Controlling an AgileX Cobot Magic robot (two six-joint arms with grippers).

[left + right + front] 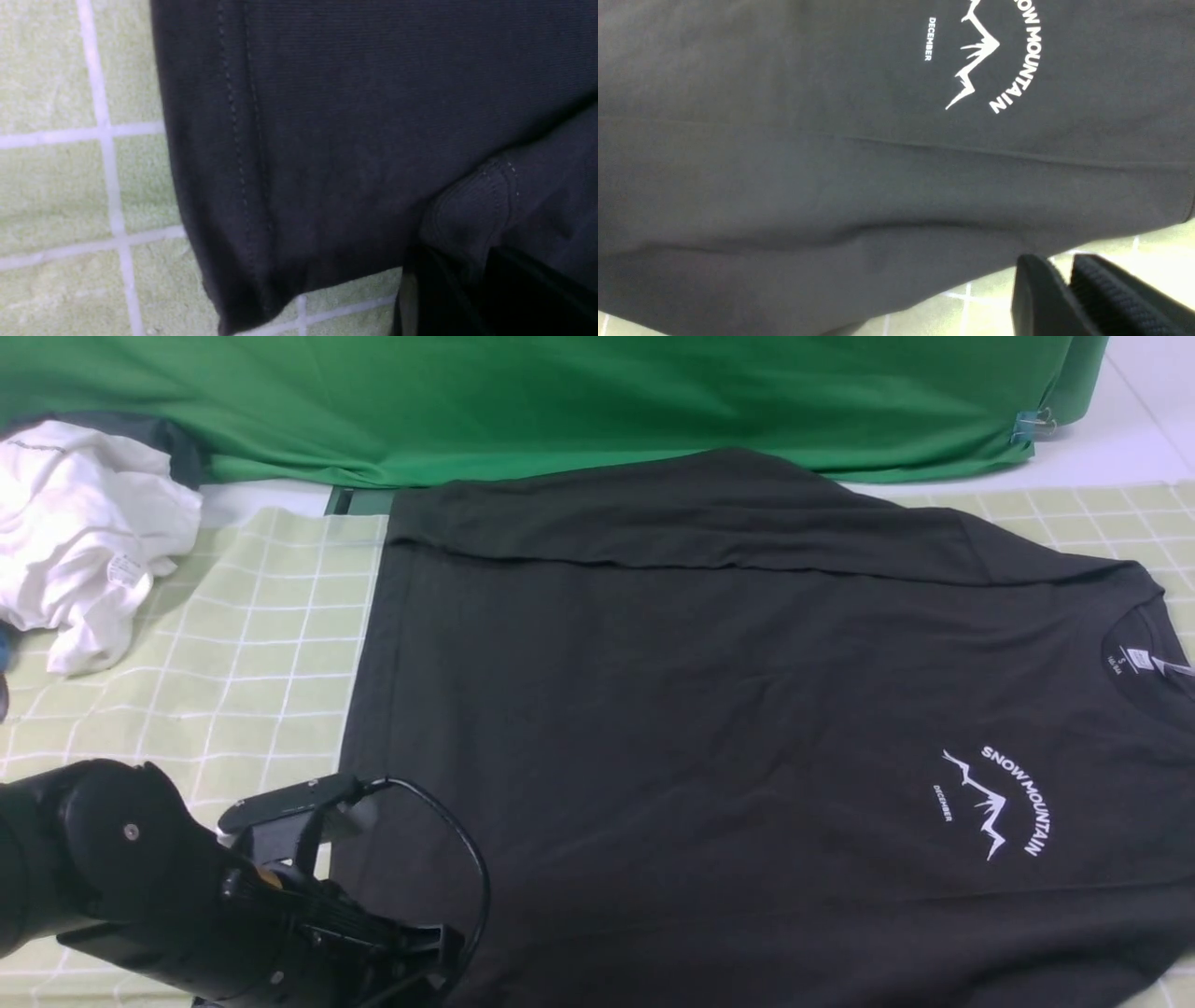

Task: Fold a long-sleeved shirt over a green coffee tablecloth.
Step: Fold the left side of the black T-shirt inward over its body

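While my left pincer [467, 289] noses the cuff [472, 205] of the long-sleeved shirt [672, 709], grip unclear, my right pincer [1064, 280] sits partly open, empty; sleeve fold next.

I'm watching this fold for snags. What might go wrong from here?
The left gripper sits at a bunched cuff beside the hem of the long-sleeved shirt. It might pinch extra layers, or the green coffee tablecloth beneath. The right gripper shows just off the shirt's edge, so it may miss the fabric or snag the tablecloth.
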